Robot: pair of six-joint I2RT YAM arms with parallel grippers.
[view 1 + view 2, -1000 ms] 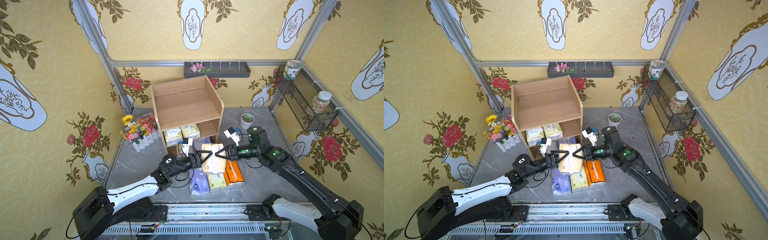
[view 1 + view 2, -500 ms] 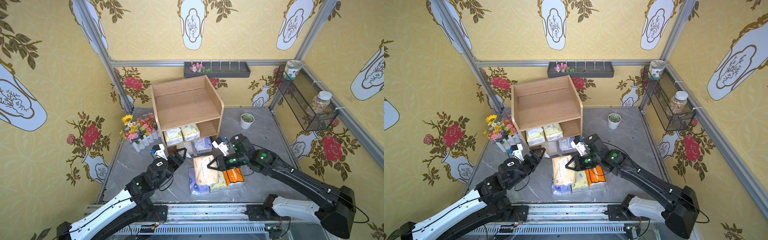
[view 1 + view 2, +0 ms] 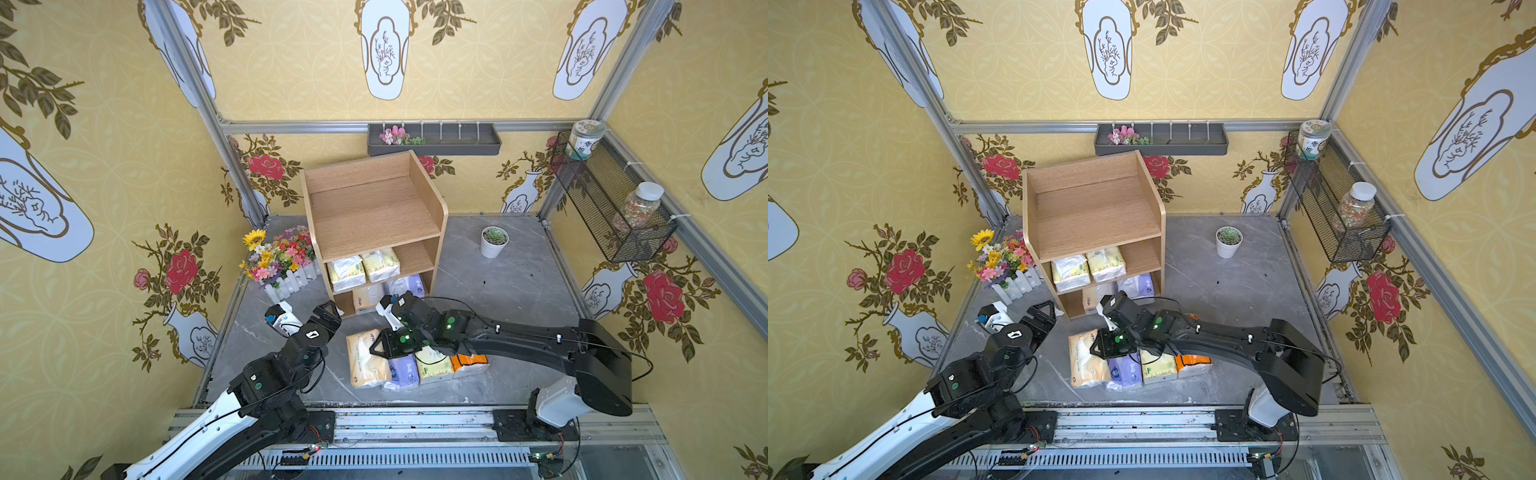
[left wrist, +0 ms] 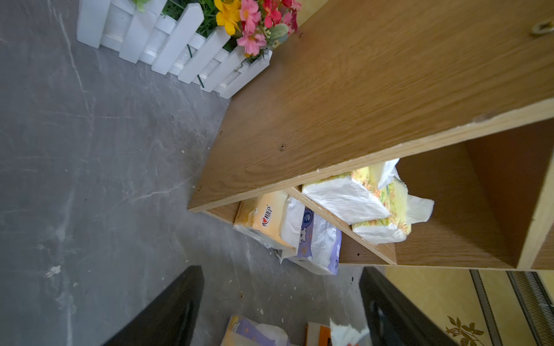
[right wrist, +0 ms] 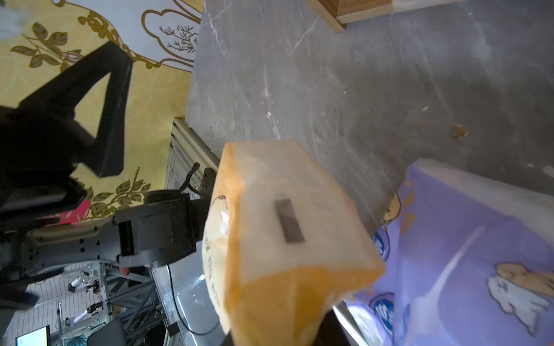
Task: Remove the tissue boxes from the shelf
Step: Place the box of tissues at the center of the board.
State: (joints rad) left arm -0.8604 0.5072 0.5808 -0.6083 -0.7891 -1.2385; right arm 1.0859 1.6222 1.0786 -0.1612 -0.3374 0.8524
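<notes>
The light-wood shelf point(image 3: 374, 212) holds two pale yellow tissue boxes point(image 3: 362, 268) on its middle tier. A cream one point(image 3: 366, 297) and a lavender one point(image 3: 407, 286) sit on its bottom tier. On the floor in front lie a lavender box point(image 3: 401, 373), a pale yellow box point(image 3: 434, 365) and an orange box point(image 3: 469, 361) in a row. My right gripper point(image 3: 383, 347) is shut on a cream-orange box point(image 5: 284, 227) at the left end of that row, low over the floor. My left gripper point(image 4: 281, 271) is open and empty, left of the shelf's front corner.
A white-fenced flower planter point(image 3: 284, 266) stands left of the shelf. A small potted succulent point(image 3: 493, 241) stands to its right. A black wire basket point(image 3: 611, 208) with two jars hangs on the right wall, and a dark tray point(image 3: 432, 141) on the back wall. The metal rail point(image 3: 415, 419) borders the front.
My left gripper has pulled away from the cream-orange box to the left and back. My right gripper has carried that box down beside the lavender one on the floor.
</notes>
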